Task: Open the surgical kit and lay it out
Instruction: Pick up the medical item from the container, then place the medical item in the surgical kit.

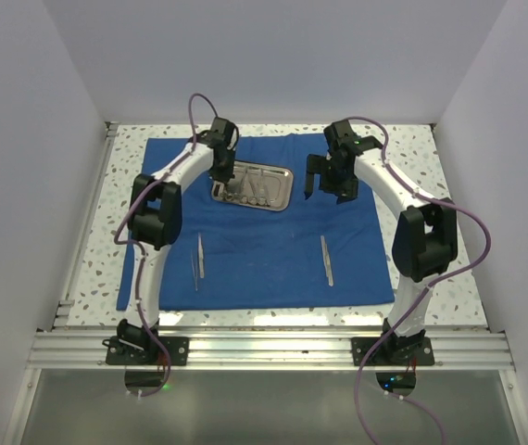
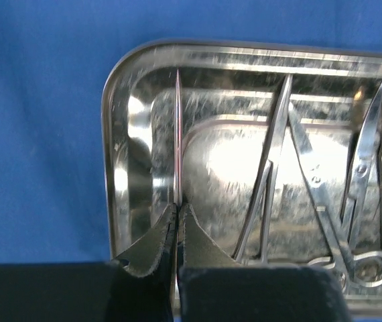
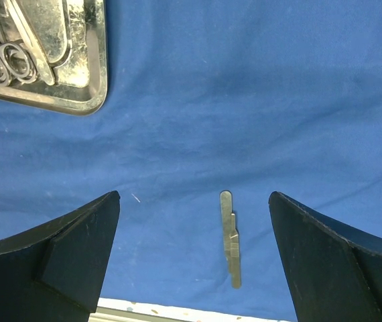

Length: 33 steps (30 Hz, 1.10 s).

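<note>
The royal-blue cloth (image 1: 264, 250) lies spread flat on the table. The steel tray (image 1: 282, 206) sits on its far half. My left gripper (image 1: 220, 176) reaches into the tray's left end and is shut on thin pointed tweezers (image 2: 177, 134), which stick out between its pads (image 2: 157, 235). More tweezers (image 2: 271, 168) and ring-handled scissors (image 2: 325, 215) lie in the tray (image 2: 120, 168). My right gripper (image 1: 324, 190) hangs open above the cloth, right of the tray. Its empty fingers (image 3: 84, 235) frame flat scalpel handles lying on the cloth (image 3: 244, 100).
Two slender tools lie on the cloth's near left and flat scalpel handles on the near right. Speckled tabletop (image 1: 431, 185) borders the cloth. White walls close in three sides. The tray corner (image 3: 77, 104) shows in the right wrist view.
</note>
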Motion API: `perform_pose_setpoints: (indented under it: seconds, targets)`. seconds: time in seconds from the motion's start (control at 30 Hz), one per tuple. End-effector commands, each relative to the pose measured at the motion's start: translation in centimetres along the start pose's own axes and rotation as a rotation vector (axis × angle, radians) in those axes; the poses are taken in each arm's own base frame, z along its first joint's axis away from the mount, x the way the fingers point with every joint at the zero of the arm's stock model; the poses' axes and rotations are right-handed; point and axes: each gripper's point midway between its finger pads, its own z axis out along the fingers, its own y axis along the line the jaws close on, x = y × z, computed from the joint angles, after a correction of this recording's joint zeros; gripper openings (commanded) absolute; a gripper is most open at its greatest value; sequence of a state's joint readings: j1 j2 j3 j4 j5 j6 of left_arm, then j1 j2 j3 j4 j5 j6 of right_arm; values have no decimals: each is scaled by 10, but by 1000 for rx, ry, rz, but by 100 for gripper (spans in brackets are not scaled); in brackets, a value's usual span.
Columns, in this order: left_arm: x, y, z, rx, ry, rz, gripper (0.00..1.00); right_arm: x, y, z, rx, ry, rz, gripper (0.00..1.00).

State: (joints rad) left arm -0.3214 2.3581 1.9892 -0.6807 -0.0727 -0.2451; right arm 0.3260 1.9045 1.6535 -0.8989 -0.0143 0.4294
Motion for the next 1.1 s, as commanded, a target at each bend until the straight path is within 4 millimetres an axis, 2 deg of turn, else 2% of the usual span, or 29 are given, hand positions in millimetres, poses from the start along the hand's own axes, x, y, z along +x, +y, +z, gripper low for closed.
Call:
perform_pose_setpoints:
  seconds: [0.0, 0.03, 0.07, 0.1, 0.13, 0.17, 0.2, 0.23, 0.27, 0.3, 0.33, 0.37, 0.4, 0.43, 0.47, 0.5, 0.53, 0.57, 0.6, 0.7, 0.73, 0.77, 0.8, 0.9, 1.07]
  targets:
    - [-22, 2, -66, -8, -52, -9, 0, -17, 13, -23, -63, -71, 4, 97]
    - [-25, 2, -78, -12, -66, -9, 0, -20, 17, -24, -79, -78, 5, 97]
    - [-26, -1, -102, -11, -90, -3, 0, -23, 22, -25, -95, -83, 6, 96]
    - [-14, 4, -122, -31, -86, -10, 0, -28, 33, -25, -124, -91, 5, 96]
    - [-22, 2, -142, -23, -128, -11, 0, -33, 40, -30, -139, -107, -2, 96]
    - [5, 2, -140, -28, -78, -12, 0, -34, 46, -25, -146, -103, -10, 96]
    - [16, 1, -148, -28, -74, -15, 0, -37, 53, -25, -156, -108, -16, 96]
    - [28, 2, -154, -24, -67, -23, 0, -45, 71, -31, -178, -135, -41, 96]
    - [56, 3, -166, -18, -46, -40, 0, -45, 77, -22, -174, -122, -48, 96]
    - [69, 2, -170, -5, -36, -51, 0, -45, 84, -18, -173, -118, -55, 96]
    - [78, 2, -187, 16, -62, -68, 0, -52, 99, -23, -188, -147, -74, 96]
    - [116, 5, -178, 9, 12, -87, 0, -55, 105, -21, -186, -152, -78, 96]
    - [130, 2, -179, 32, 26, -100, 0, -52, 108, -4, -172, -126, -78, 96]
    - [141, 1, -188, 55, 13, -133, 0, -58, 119, -5, -179, -150, -85, 96]
    - [176, 4, -178, 51, 76, -138, 0, -58, 121, 3, -168, -144, -84, 95]
    - [191, 2, -178, 72, 100, -151, 0, -56, 121, 20, -146, -126, -84, 95]
    - [216, 6, -177, 69, 138, -175, 0, -60, 127, 23, -147, -138, -85, 95]
    - [226, 7, -176, 68, 150, -183, 0, -60, 129, 29, -144, -135, -88, 93]
    - [233, 7, -175, 68, 152, -189, 0, -58, 125, 48, -110, -120, -90, 92]
    - [250, 11, -176, 66, 176, -190, 0, -65, 127, 59, -80, -133, -102, 89]
    - [250, 10, -175, 66, 178, -190, 6, -68, 127, 65, -67, -138, -104, 89]
    - [248, 10, -175, 67, 177, -193, 17, -69, 126, 69, -56, -143, -111, 89]
    - [247, 9, -176, 66, 177, -199, 39, -71, 124, 72, -42, -153, -114, 89]
    - [244, 7, -177, 64, 177, -225, 58, -74, 122, 82, -12, -167, -123, 87]
    - [241, 7, -184, 68, 170, -234, 61, -73, 125, 97, 25, -170, -161, 82]
